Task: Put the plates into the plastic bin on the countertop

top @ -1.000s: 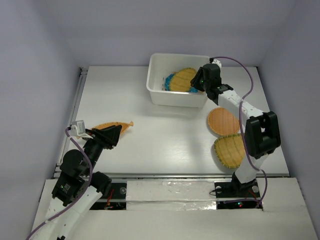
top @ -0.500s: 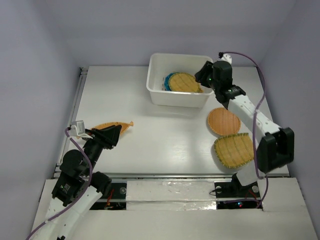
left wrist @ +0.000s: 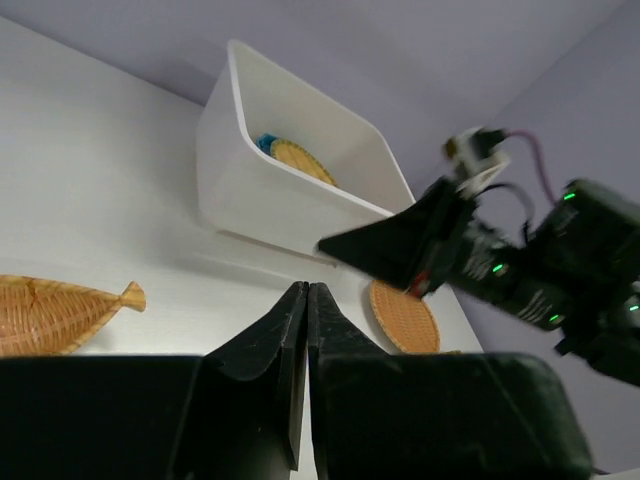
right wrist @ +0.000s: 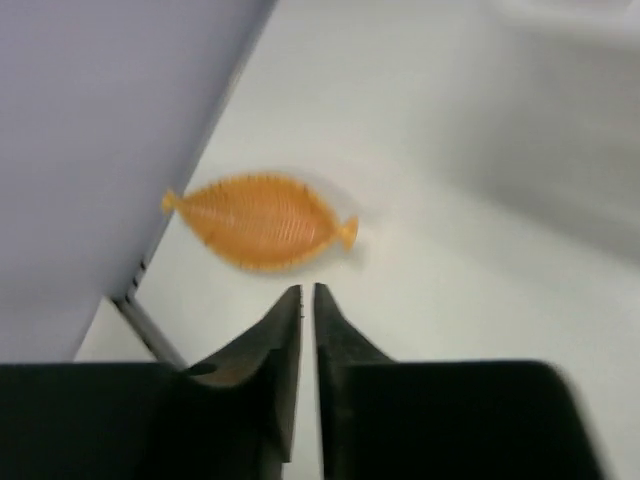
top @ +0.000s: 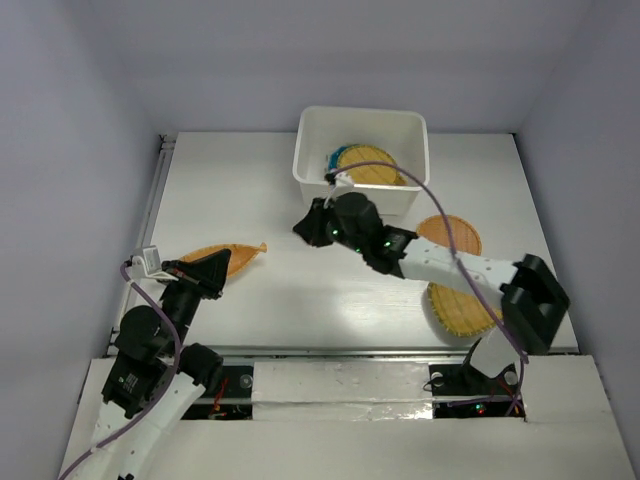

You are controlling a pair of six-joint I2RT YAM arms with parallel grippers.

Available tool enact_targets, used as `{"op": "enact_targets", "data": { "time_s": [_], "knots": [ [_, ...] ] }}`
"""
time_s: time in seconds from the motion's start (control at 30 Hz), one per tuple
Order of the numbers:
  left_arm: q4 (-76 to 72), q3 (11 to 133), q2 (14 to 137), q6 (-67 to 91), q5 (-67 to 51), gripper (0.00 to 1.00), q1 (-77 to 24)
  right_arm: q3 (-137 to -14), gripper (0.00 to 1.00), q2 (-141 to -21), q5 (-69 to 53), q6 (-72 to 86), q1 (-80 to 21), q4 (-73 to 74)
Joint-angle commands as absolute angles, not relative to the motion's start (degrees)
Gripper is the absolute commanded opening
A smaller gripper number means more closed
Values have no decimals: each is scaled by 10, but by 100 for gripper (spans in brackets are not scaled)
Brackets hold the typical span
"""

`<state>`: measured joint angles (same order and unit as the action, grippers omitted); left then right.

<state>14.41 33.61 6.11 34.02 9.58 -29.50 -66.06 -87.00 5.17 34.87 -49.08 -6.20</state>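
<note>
From above, the plastic bin [top: 352, 196] holds two plates: a teal plate [top: 338, 157] with a round woven plate [top: 372, 170] overlapping it. Three more lie on the countertop [top: 300, 290] outside the bin. A fish-shaped plate [top: 240, 256] sits well off toward the bin's near-left. A round orange plate [top: 458, 230] is just past its near-right corner, and a fan-shaped plate [top: 452, 308] is nearer again; the right arm [top: 450, 268] partly covers both. The right gripper [top: 302, 229] hangs in front of the bin's near wall with nothing in it. The left gripper [top: 232, 262] is held well above the fish-shaped plate, not touching it. In the left wrist view its fingers [left wrist: 292, 330] are pressed flat together with nothing between them, and the fish-shaped plate [left wrist: 50, 312] lies off to one side, short of the bin. The right wrist view is blurred: its fingers [right wrist: 282, 330] are drawn nearly together around nothing and aimed at the fish-shaped plate [right wrist: 260, 220], which lies flat beside the rail [right wrist: 135, 300]. These woven plates look light, thin and stiff. Lying flat on a smooth top, one would probably skate if nudged, so a pinch across the raised rim or the narrow tail seems the surest hold.
</note>
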Motion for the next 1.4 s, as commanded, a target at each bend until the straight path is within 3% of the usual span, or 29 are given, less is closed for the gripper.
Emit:
{"op": "enact_targets", "data": {
  "time_s": [0.0, 0.03, 0.13, 0.23, 0.43, 0.9, 1.1, 1.2, 1.23, 1.37],
  "knots": [
    [125, 335, 47, 345, 111, 2, -288, -674, 20, -927, 46, 377, -544, -120],
    [125, 334, 45, 345, 111, 4, -288, -689, 39, -949, 46, 378, -554, -116],
    [125, 334, 47, 345, 109, 14, -288, -730, 70, -1030, 43, 395, -575, -128],
    [125, 335, 49, 344, 108, 20, -288, -750, 76, -1091, 31, 438, -580, -156],
    [122, 334, 56, 343, 101, 24, -288, -794, 76, -1186, 31, 511, -580, -186],
    [121, 335, 62, 341, 98, 26, -288, -905, 63, -1309, 12, 599, -580, -192],
    [120, 334, 61, 341, 99, 26, -288, -904, 41, -1326, 11, 620, -580, -202],
    [121, 334, 61, 341, 100, 26, -288, -884, 23, -1320, 11, 622, -580, -219],
    [121, 334, 60, 341, 101, 26, -288, -875, 12, -1314, 12, 626, -580, -237],
    [122, 334, 56, 342, 102, 26, -288, -825, 0, -1254, 26, 626, -580, -288]
  ]
}}
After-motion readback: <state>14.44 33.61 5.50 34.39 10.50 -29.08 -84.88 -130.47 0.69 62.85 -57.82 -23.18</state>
